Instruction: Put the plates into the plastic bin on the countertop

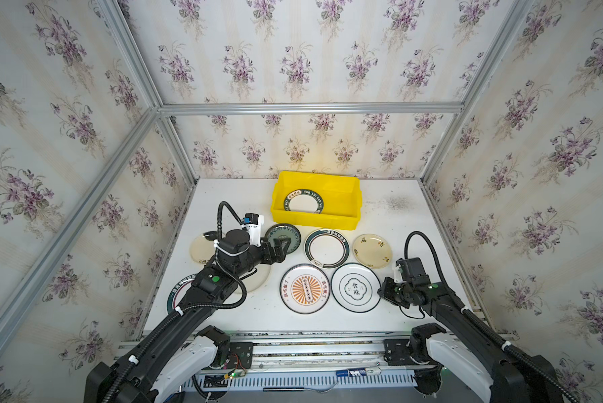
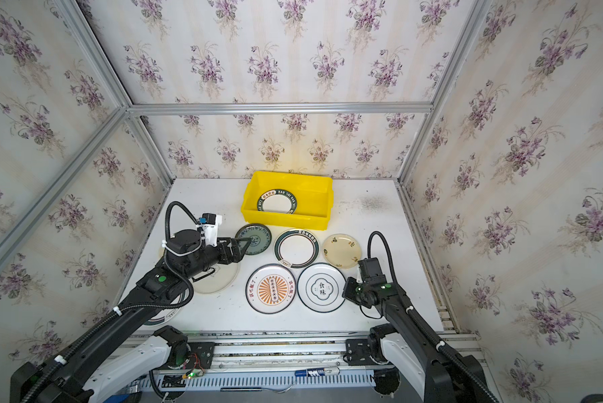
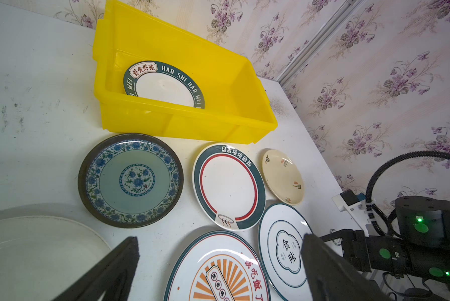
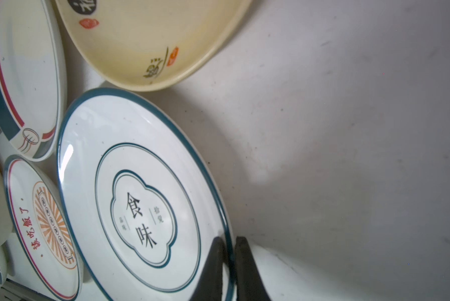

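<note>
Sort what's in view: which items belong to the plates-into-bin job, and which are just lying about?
Job: yellow bin, plate inside it, teal floral plate, red-ringed plate, small cream plate, sunburst plate, clover-mark plate (rim pinched by right hand), open left hand, three plates partly under the left arm, countertop.
Lying about: blue-and-white pen-like item, small wiring board, both by the front rail.

Outward of the right gripper point(image 4: 229, 239) the countertop point(image 4: 348, 130) lies bare; inward, the teal-rimmed plate point(image 4: 140, 182) it straddles and more plates point(image 4: 151, 39) crowd close. Ahead of the left gripper point(image 3: 220, 241), plates nearly touch, the bin point(image 3: 182, 122) wall beyond
</note>
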`<action>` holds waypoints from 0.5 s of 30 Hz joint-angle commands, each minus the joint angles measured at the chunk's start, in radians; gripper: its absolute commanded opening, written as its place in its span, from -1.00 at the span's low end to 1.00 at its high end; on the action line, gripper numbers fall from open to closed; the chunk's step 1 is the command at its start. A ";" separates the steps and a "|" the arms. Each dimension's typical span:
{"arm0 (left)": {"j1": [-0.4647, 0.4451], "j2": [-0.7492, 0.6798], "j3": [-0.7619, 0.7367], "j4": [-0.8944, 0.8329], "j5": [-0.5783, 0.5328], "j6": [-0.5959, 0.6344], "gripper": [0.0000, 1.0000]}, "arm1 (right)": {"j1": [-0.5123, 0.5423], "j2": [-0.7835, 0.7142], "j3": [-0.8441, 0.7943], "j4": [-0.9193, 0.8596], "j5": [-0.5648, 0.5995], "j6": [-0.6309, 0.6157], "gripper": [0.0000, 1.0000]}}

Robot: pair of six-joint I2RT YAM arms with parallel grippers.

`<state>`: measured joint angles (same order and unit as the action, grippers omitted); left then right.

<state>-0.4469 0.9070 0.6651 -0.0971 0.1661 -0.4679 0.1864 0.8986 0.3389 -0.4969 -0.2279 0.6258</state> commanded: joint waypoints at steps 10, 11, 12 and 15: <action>0.001 0.003 -0.009 0.028 0.019 0.013 0.99 | 0.002 -0.087 -0.009 -0.078 0.083 0.017 -1.00; 0.001 -0.001 -0.011 0.028 0.017 0.012 0.99 | 0.002 -0.097 -0.011 -0.077 0.080 0.015 -1.00; 0.001 -0.007 -0.013 0.028 0.012 0.012 0.99 | 0.002 -0.109 -0.013 -0.078 0.077 0.015 -1.00; 0.001 -0.020 -0.016 0.027 0.005 0.014 0.99 | 0.002 -0.140 -0.022 -0.078 0.074 0.026 -1.00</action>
<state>-0.4469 0.8948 0.6533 -0.0963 0.1738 -0.4637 0.1879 0.7746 0.3229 -0.5446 -0.1780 0.6388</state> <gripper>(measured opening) 0.996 0.067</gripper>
